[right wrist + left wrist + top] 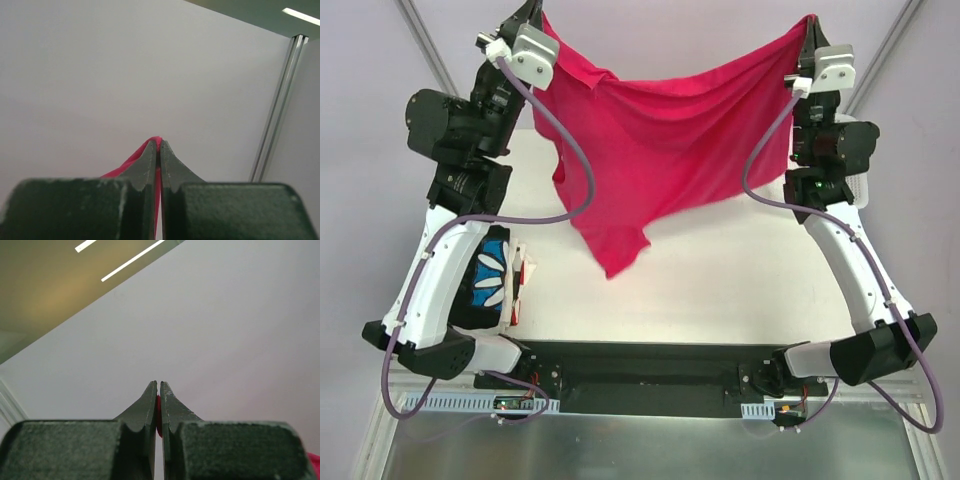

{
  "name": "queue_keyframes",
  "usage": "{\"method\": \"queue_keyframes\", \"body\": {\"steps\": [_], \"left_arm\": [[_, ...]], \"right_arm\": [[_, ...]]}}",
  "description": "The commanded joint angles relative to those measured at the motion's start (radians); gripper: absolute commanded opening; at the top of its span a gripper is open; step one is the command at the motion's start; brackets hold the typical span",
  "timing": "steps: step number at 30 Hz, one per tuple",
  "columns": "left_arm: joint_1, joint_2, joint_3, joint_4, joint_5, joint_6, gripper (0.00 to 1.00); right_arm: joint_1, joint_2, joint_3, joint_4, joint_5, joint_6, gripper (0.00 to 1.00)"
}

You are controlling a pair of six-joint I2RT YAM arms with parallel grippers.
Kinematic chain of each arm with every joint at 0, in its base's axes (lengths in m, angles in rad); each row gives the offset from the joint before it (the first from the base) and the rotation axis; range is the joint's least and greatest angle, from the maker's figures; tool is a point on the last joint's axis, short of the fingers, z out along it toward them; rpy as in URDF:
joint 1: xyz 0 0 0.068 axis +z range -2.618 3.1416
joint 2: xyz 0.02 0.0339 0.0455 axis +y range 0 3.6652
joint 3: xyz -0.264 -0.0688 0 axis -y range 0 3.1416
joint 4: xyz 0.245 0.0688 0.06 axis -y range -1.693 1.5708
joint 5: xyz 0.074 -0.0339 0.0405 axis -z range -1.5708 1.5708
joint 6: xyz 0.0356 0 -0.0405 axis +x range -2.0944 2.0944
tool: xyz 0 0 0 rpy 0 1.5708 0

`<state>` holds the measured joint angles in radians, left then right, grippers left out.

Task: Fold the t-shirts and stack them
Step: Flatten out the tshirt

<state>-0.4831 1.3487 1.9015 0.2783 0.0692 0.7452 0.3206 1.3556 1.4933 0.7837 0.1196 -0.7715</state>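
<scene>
A crimson-pink t-shirt (pixel 660 140) hangs spread in the air above the white table (pixel 720 280), sagging in the middle, with its lowest corner near the table's centre. My left gripper (pixel 534 18) is shut on its upper left corner, and my right gripper (pixel 811 25) is shut on its upper right corner. In the left wrist view a sliver of the pink cloth (pixel 158 412) shows pinched in my left gripper (pixel 159 384). In the right wrist view the pink cloth (pixel 131 159) is pinched in my right gripper (pixel 158 142). A black t-shirt with blue-and-white print (pixel 485 278) lies under the left arm.
White and red cloth edges (pixel 525 275) lie beside the black t-shirt at the table's left. Both arms are raised high at the far side. Both wrist cameras face a pale wall. A metal frame post (pixel 277 110) stands at the right.
</scene>
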Motion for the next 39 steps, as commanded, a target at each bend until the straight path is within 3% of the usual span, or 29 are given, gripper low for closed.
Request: {"method": "queue_keyframes", "body": {"steps": [1, 5, 11, 13, 14, 16, 18, 20, 29, 39], "left_arm": [[0.005, -0.078, 0.051, 0.090, -0.008, 0.010, 0.00], [0.005, -0.227, -0.043, 0.044, -0.022, -0.020, 0.00], [0.003, -0.590, -0.432, 0.047, -0.009, -0.148, 0.00], [0.005, -0.672, -0.515, -0.076, 0.053, -0.205, 0.03], [-0.008, -0.759, -0.544, -0.112, 0.060, -0.230, 0.13], [-0.043, -0.822, -0.625, -0.084, 0.095, -0.284, 0.46], [-0.037, -0.865, -0.605, -0.141, 0.254, -0.361, 0.72], [-0.034, -0.914, -0.645, -0.152, 0.273, -0.408, 0.99], [-0.032, -0.993, -0.720, -0.160, 0.161, -0.446, 0.99], [-0.032, -0.830, -0.866, -0.159, -0.046, -0.527, 0.99]], "right_arm": [[-0.012, -0.075, 0.038, 0.091, 0.006, 0.009, 0.01], [-0.011, -0.215, -0.056, 0.057, 0.003, 0.052, 0.01], [-0.011, -0.474, -0.306, -0.033, -0.007, 0.129, 0.01], [-0.009, -0.542, -0.343, -0.136, -0.055, 0.147, 0.06], [-0.009, -0.609, -0.352, -0.284, -0.096, 0.149, 0.14], [0.018, -0.668, -0.370, -0.363, -0.100, 0.162, 0.34], [0.021, -0.749, -0.406, -0.408, -0.067, 0.213, 0.35], [0.021, -0.834, -0.462, -0.384, -0.023, 0.274, 0.43], [0.023, -0.986, -0.495, -0.443, 0.040, 0.311, 0.48], [0.021, -0.788, -0.427, -0.659, 0.080, 0.403, 0.45]]}}
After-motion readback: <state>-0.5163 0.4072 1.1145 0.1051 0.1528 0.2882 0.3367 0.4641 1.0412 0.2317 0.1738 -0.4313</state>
